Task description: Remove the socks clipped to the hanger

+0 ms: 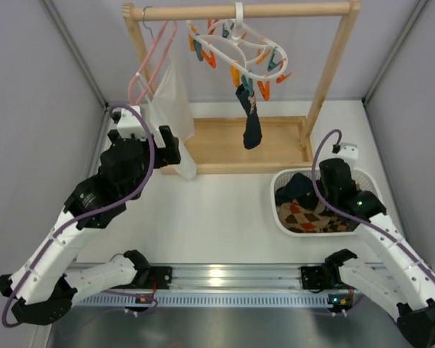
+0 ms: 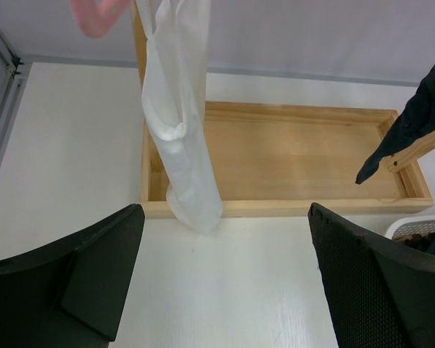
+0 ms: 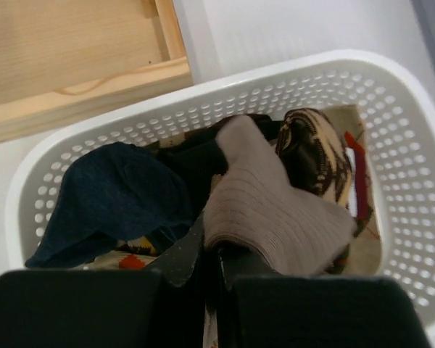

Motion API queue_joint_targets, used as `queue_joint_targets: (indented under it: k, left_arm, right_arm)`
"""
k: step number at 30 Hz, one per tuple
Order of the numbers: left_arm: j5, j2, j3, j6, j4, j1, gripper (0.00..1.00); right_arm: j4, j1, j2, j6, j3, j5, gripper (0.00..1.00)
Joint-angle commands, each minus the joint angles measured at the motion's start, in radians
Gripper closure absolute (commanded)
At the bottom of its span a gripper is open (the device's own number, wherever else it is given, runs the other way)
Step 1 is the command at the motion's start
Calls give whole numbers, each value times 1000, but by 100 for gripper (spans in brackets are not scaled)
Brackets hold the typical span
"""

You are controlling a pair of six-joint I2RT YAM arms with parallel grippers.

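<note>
The white peg hanger (image 1: pixel 235 40) with orange and teal pegs hangs from the wooden rail. One dark navy sock (image 1: pixel 251 119) is still clipped to it; its toe shows in the left wrist view (image 2: pixel 420 109). My right gripper (image 3: pixel 212 250) is low over the white basket (image 3: pixel 275 80), shut on a taupe sock (image 3: pixel 268 203) at its fold. A navy sock (image 3: pixel 116 196), a black sock (image 3: pixel 192 159) and a patterned sock (image 3: pixel 315 152) lie in the basket. My left gripper (image 2: pixel 225 275) is open and empty, just in front of the rack's base.
The wooden rack's tray base (image 1: pixel 225 145) stands at the back, its right post (image 1: pixel 326 80) next to the basket (image 1: pixel 283 181). A long white cloth (image 2: pixel 181 138) hangs from a thin pink hanger (image 1: pixel 148 69), close ahead of my left gripper (image 1: pixel 167 145). Grey walls close both sides.
</note>
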Motion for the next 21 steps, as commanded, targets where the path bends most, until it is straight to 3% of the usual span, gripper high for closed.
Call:
queue_joint_targets:
  k: [1, 7, 10, 14, 18, 21]
  left_arm:
    - [14, -54, -47, 9, 27, 4, 2]
    - [63, -131, -95, 32, 26, 4, 2]
    - [70, -166, -116, 37, 26, 4, 2]
    - [62, -191, -136, 37, 26, 4, 2]
    - [71, -199, -152, 28, 26, 4, 2]
    - [71, -203, -156, 29, 24, 4, 2]
  right_arm:
    - [106, -71, 55, 40, -109, -167, 100]
    - [265, -208, 235, 85, -227, -321, 96]
    - [305, -211, 207, 114, -258, -355, 89]
    - [238, -214, 89, 117, -218, -298, 80]
    - [149, -213, 28, 88, -131, -284, 46]
    - [75, -216, -12, 65, -79, -280, 37]
